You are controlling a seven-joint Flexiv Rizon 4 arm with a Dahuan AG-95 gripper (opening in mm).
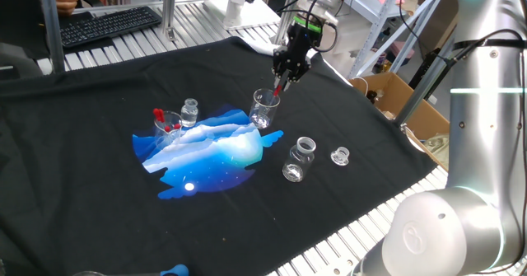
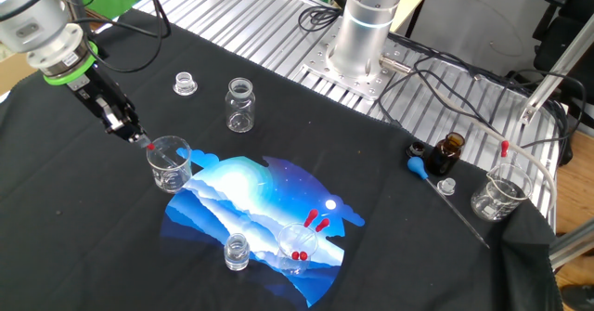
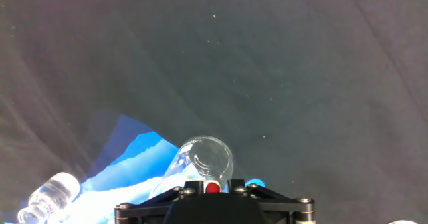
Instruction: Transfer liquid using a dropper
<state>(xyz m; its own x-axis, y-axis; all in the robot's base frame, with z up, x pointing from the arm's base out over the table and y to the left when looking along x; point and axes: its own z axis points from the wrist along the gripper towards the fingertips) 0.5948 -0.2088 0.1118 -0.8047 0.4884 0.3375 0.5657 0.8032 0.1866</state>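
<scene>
My gripper [image 1: 285,76] hangs just above a clear glass beaker [image 1: 263,108] at the edge of the blue-and-white mat. It is shut on the dropper [image 1: 277,89], pinching its small red bulb [image 3: 212,186] between the two fingers. The other fixed view shows the gripper [image 2: 132,133] coming in from the left, with the red bulb [image 2: 151,147] at the beaker's rim [image 2: 170,153]. The thin tube points down into the beaker [image 3: 200,160] and is barely visible. I cannot tell whether there is liquid inside.
A second beaker [image 1: 167,124] holding red-bulbed droppers and a small vial [image 1: 190,111] stand on the mat. An open jar [image 1: 299,159] and its lid [image 1: 340,156] sit on the black cloth. A brown bottle [image 2: 449,151] and another beaker [image 2: 498,196] stand at the far edge.
</scene>
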